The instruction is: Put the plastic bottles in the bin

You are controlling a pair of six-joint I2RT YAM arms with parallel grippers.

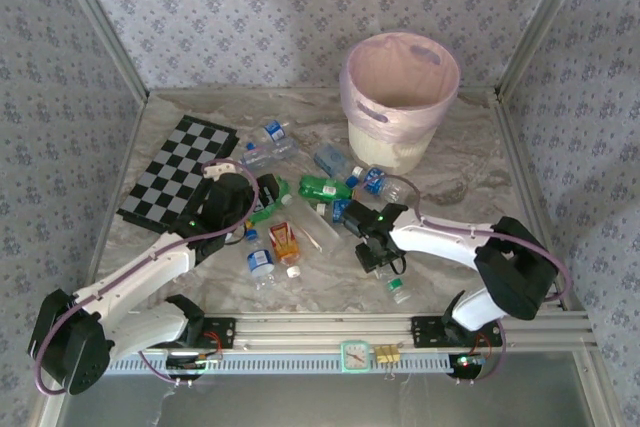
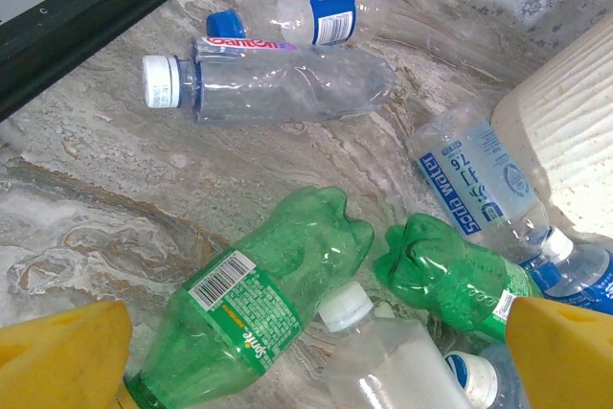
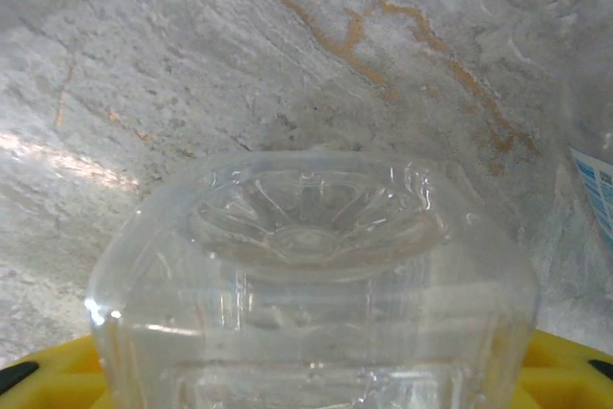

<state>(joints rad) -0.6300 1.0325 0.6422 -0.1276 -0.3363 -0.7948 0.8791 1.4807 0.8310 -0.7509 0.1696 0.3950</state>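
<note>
- The right end effector (image 1: 368, 237) is gripping a clear bottle (image 3: 316, 275), close over the bench (image 1: 330, 292) and short of the bin (image 1: 392, 142).
- Next, this is calling for lifting it over the bin's rim and releasing.
- The left end effector (image 2: 311, 352) is hanging open over a green Sprite bottle (image 2: 259, 304).

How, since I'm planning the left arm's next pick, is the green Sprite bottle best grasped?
Across the body of the Sprite bottle, between label and neck, coming down from above. It lies on its side, both flanks free there; nearer the base a white-capped bottle crowds it.
</note>
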